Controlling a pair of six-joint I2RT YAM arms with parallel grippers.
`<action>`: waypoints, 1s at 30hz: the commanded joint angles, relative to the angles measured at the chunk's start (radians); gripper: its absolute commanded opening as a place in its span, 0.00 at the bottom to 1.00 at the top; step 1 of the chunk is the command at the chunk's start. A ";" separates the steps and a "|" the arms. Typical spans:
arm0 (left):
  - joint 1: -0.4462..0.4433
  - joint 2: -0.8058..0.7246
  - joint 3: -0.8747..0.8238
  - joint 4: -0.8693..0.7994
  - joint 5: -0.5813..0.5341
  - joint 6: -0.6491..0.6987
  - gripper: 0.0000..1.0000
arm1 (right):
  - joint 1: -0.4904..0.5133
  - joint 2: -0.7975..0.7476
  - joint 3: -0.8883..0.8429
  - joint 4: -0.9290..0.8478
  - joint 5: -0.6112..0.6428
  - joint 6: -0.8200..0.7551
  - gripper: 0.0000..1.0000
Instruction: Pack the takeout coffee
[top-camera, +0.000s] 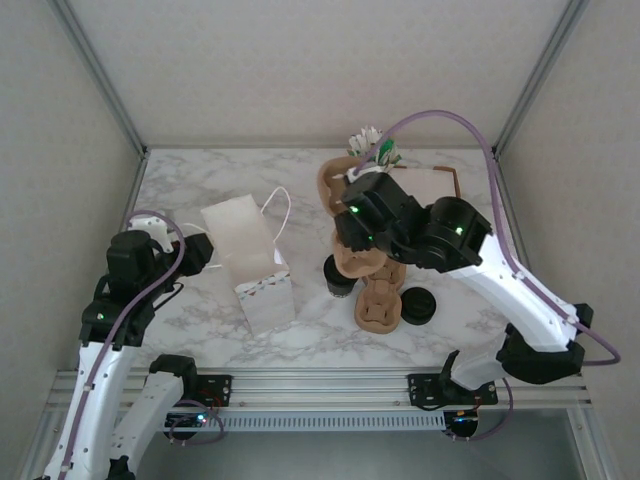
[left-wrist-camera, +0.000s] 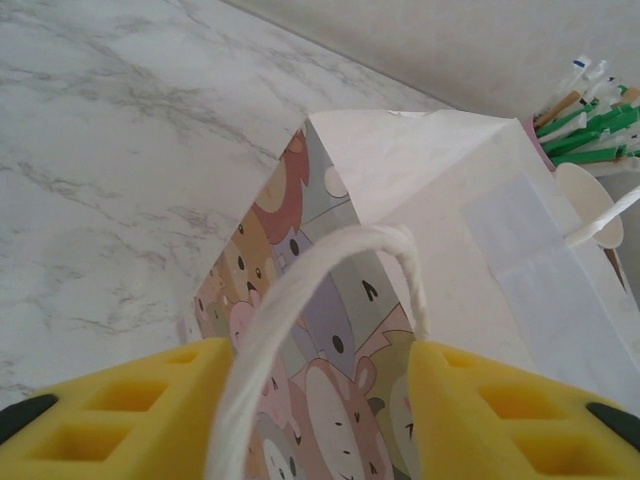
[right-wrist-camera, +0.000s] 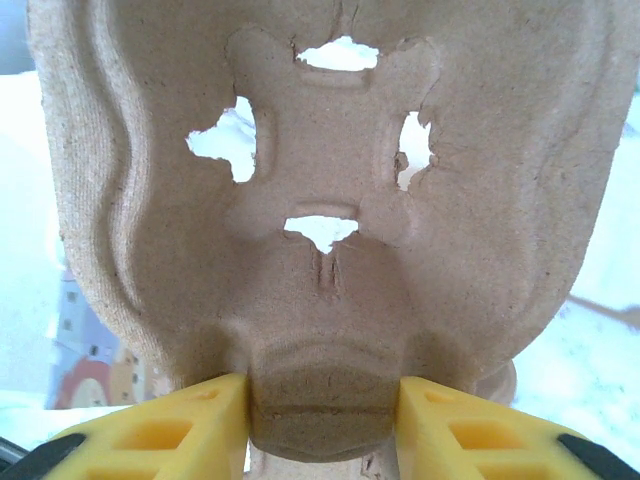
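Left arm is sitting at the counter's (top-camera: 200, 330) left side, and the left gripper (left-wrist-camera: 318, 405) is holding its yellow fingers (left-wrist-camera: 120, 415) spread wide. The white cord handle (left-wrist-camera: 300, 300) of the paper bag (top-camera: 245, 250) is looping up through the gap between them, with neither pad pressing on it. The bag is resting on the left half of the counter, showing plain white faces and a cartoon-animal print along its narrow side.

Over on the right, the right gripper (right-wrist-camera: 322, 410) is pinching the brown pulp cup carrier (right-wrist-camera: 320, 200). Its fingers are clamping a rounded moulded pocket from both sides, and light is coming through the cross-shaped cutouts. From above, the carrier is stretching from under the arm towards the far edge. I cannot tell whether its near end is touching the counter.

The takeout coffee cup (top-camera: 340, 280) is standing near the counter's middle, just beside the carrier's left flank and between it and the bag. It is shaded by the arm, so its colour is hard to read. A black lid (top-camera: 415, 306) is lying by a second carrier's right side. Green-and-white sticks (top-camera: 368, 147) are poking up at the far edge.
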 joint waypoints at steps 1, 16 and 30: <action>0.008 0.006 -0.010 0.035 0.047 -0.008 0.53 | 0.045 0.062 0.095 0.022 0.059 -0.073 0.41; 0.004 0.096 -0.001 0.103 0.174 -0.111 0.31 | 0.144 0.270 0.421 0.095 0.021 -0.169 0.41; -0.041 0.042 -0.018 0.195 0.256 -0.319 0.17 | 0.153 0.312 0.461 0.120 -0.023 -0.160 0.41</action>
